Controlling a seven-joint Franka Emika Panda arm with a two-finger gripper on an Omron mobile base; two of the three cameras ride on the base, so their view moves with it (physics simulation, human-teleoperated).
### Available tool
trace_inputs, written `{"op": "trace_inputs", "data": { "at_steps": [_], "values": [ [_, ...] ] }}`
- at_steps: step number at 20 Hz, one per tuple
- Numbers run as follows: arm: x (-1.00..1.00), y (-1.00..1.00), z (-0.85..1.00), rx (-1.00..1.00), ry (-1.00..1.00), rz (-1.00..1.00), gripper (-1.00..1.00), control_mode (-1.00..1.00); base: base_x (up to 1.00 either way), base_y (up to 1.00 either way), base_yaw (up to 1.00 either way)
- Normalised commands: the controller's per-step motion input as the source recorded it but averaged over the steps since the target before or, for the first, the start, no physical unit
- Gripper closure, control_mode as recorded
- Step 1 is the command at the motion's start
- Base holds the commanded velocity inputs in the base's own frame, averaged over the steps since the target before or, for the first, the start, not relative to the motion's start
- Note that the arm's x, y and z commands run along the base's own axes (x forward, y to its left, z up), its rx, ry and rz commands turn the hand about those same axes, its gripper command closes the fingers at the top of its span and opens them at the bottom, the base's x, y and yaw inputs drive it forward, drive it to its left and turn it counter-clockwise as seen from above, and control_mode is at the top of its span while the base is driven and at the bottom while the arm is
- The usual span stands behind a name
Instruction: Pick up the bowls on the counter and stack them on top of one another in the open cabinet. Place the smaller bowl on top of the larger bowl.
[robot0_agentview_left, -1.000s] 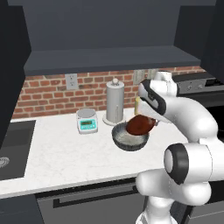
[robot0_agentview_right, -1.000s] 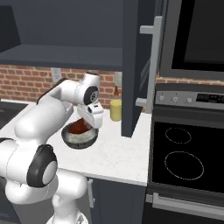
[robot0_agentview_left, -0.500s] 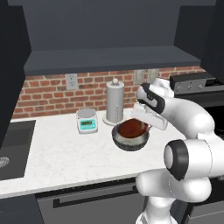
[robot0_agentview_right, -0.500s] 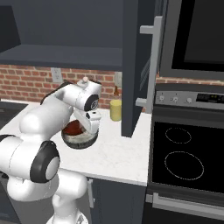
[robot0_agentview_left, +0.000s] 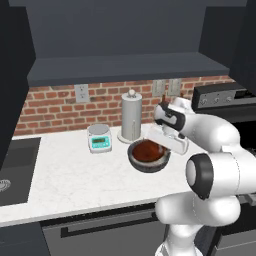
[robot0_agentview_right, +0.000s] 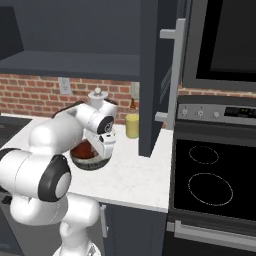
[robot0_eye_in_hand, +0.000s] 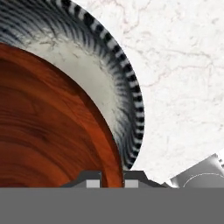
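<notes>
The larger bowl (robot0_agentview_left: 145, 163), dark grey and ribbed, stands on the white marble counter (robot0_agentview_left: 75, 175) in front of the steel canister. The smaller bowl (robot0_agentview_left: 148, 149), glossy reddish-brown, sits low inside it, roughly level. My gripper (robot0_agentview_left: 161, 148) is shut on the smaller bowl's right rim. In the hand view the brown rim (robot0_eye_in_hand: 111, 173) runs between the two fingertips (robot0_eye_in_hand: 89, 180), with the larger bowl's speckled inside (robot0_eye_in_hand: 87, 70) curving around it. From the right, the larger bowl (robot0_agentview_right: 91, 162) holds the smaller bowl (robot0_agentview_right: 82, 150) beneath my gripper (robot0_agentview_right: 98, 152). The cabinet (robot0_agentview_left: 125, 70) is open above the counter.
A steel canister (robot0_agentview_left: 131, 117) and a small kitchen scale (robot0_agentview_left: 99, 138) stand near the brick wall behind the bowls. A sink (robot0_agentview_left: 15, 165) lies at the far left. On the right are a yellow jar (robot0_agentview_right: 132, 125), a dark cabinet panel (robot0_agentview_right: 155, 75) and the stove (robot0_agentview_right: 210, 172).
The smaller bowl, held tilted above the larger bowl a second ago, has come down and levelled inside it. The gripper stays shut on its rim.
</notes>
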Motion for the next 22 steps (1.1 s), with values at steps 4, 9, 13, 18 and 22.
{"op": "trace_inputs", "data": {
  "at_steps": [4, 9, 13, 18, 22],
  "values": [
    [0.09, 0.0, -0.28, 0.01, 0.0, 0.0, 1.0, -1.0, 0.0, 0.0, 0.0],
    [0.13, 0.0, -0.12, 0.05, 0.0, 0.0, 1.0, -1.0, 0.0, 0.0, 0.0],
    [0.01, 0.0, 0.0, 0.02, 0.0, 0.0, -1.0, -1.0, 0.0, 0.0, 0.0],
    [0.05, 0.01, 0.17, 0.0, 0.0, 0.0, -1.0, -1.0, 0.0, 0.0, 0.0],
    [0.04, -0.1, 0.07, 0.0, -0.01, 0.0, -1.0, -1.0, 0.0, 0.0, 0.0]
  ]
}}
